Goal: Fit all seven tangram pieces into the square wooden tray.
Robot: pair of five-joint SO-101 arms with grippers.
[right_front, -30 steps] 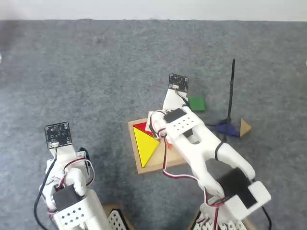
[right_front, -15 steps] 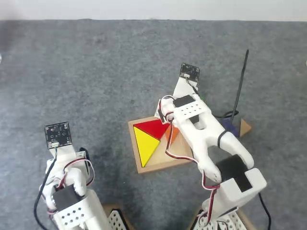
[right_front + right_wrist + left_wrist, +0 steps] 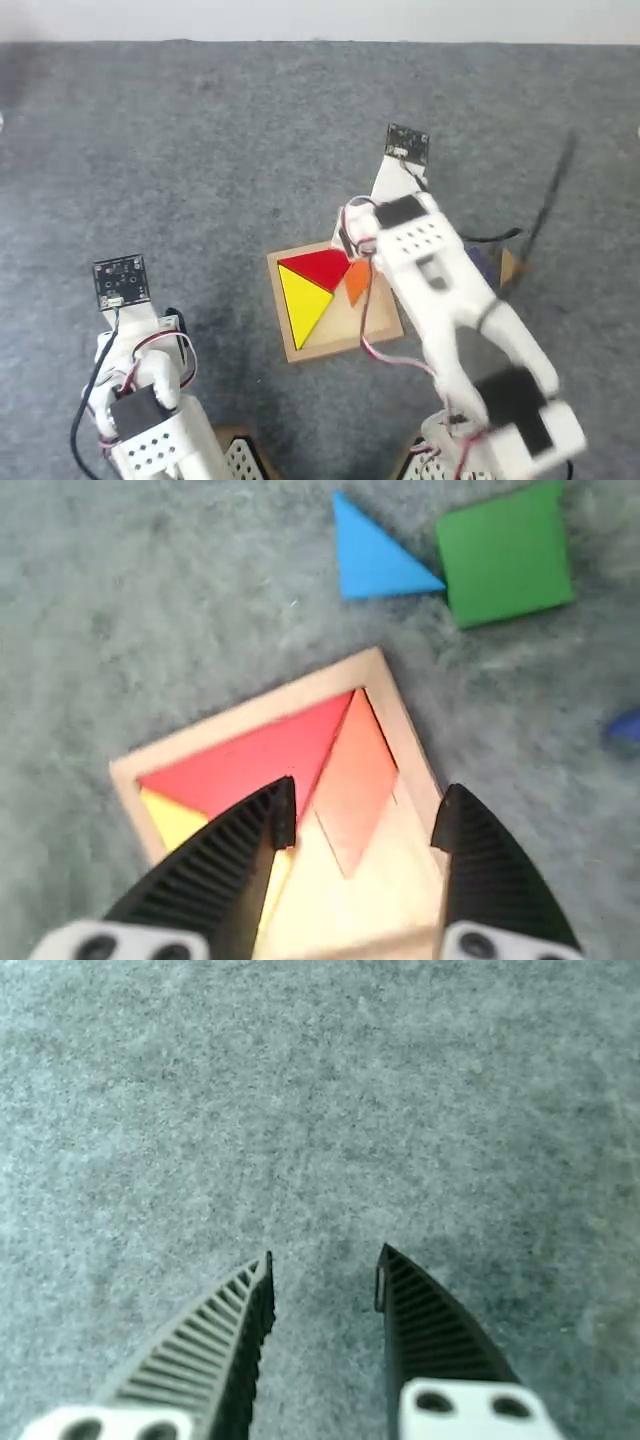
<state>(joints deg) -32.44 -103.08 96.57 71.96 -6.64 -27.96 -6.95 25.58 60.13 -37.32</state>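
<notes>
The square wooden tray lies mid-table. It holds a red triangle, a yellow triangle and an orange parallelogram beside the red one. My right gripper hangs open above the tray with nothing between its fingers; the right arm covers the tray's right edge. A blue triangle and a green square lie on the carpet beyond the tray. My left gripper is open over bare grey carpet, on the left arm at the near left.
A dark blue piece and a tan triangle lie right of the tray, partly behind the right arm. A black cable swings above them. Grey carpet spreads across the far and left table.
The right arm has swung away from the tray's middle toward the far right, uncovering the orange parallelogram, which now lies in the tray. The arm now hides the green square. The left arm stayed still.
</notes>
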